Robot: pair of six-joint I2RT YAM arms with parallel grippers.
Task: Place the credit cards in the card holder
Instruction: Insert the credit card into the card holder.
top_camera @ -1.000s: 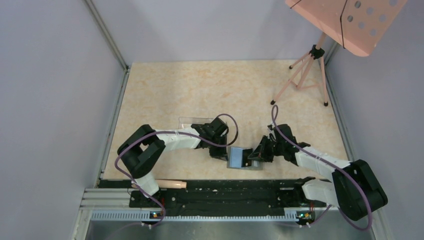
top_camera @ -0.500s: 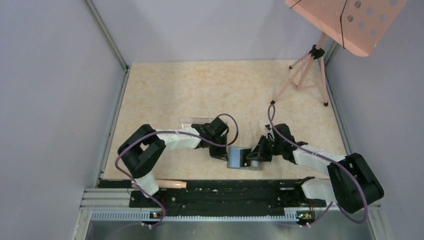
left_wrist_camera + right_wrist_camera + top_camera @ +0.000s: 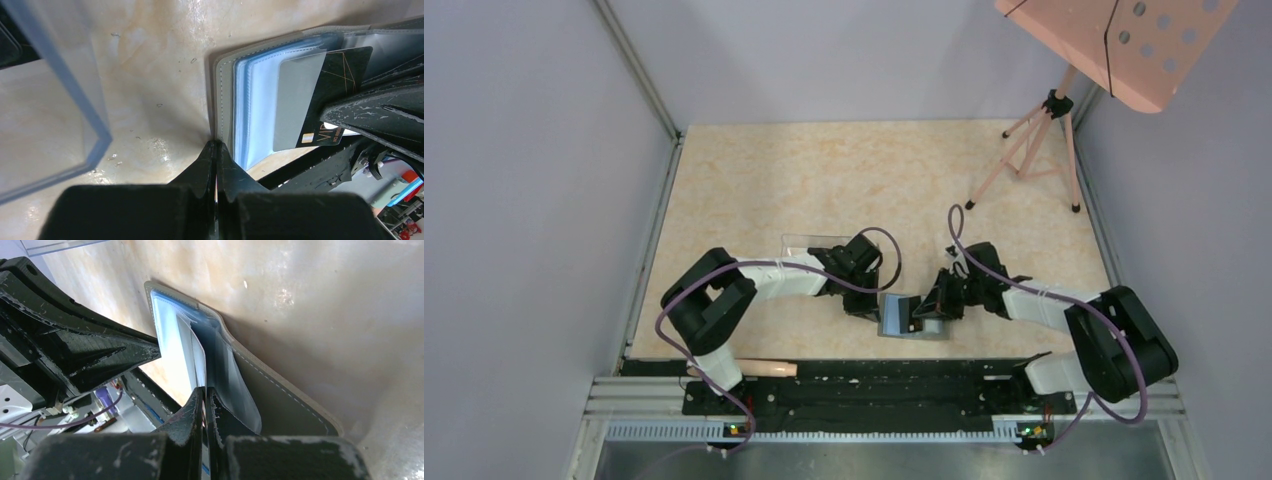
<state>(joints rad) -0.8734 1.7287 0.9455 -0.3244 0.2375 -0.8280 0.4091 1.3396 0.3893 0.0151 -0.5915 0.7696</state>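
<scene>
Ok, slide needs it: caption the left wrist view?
Left claw pinches the open card holder's edge; credit card partway in a sleeve.

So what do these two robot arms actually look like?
They match. The left arm and right arm have white links between chunky black joints, with a purple cable looping along each. Each ends in two black, wedge-shaped fingers, scuffed and flecked with pale marks.

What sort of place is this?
Probably a robotics lab test booth: plain grey walls box in a marbled table, a left arm and right arm are bolted at its near edge, and a tripod stands in the far corner.
</scene>
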